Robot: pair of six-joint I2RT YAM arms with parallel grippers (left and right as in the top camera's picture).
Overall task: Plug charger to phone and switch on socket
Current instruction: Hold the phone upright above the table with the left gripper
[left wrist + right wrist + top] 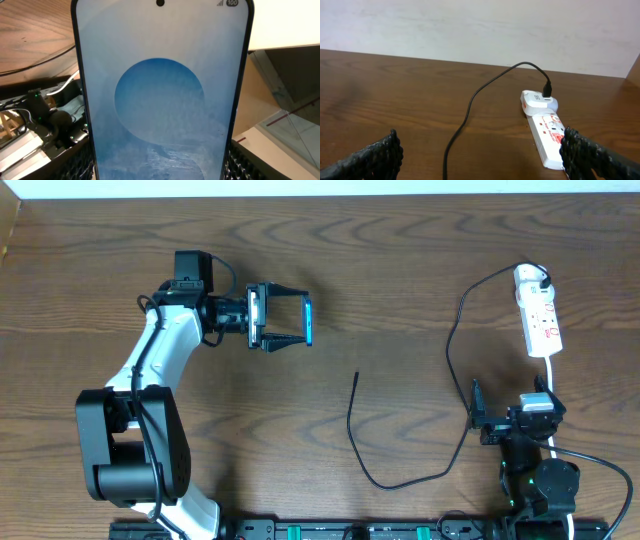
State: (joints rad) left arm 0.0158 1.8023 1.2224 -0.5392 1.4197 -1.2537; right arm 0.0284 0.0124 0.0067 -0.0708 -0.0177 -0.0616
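Blue-screened phone [160, 100] clamped in left pincer [305, 320], right pincer [480, 150] wide apart, empty, facing socket [547, 142], charger [470, 107] plugged in

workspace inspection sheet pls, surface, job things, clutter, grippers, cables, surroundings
surface: dark wood-grain table
job's things: slim blue-screen phone held on edge in the left gripper; white elongated power strip at far right; thin black charger cable, tip lying free mid-table, not in the phone
clutter: nothing seen
grippers: left shut on the phone; right gripper open, empty
cables: charger cable's other end plugged in at the strip's far end; white lead runs from the strip towards the right arm
surroundings: pale wall behind the table
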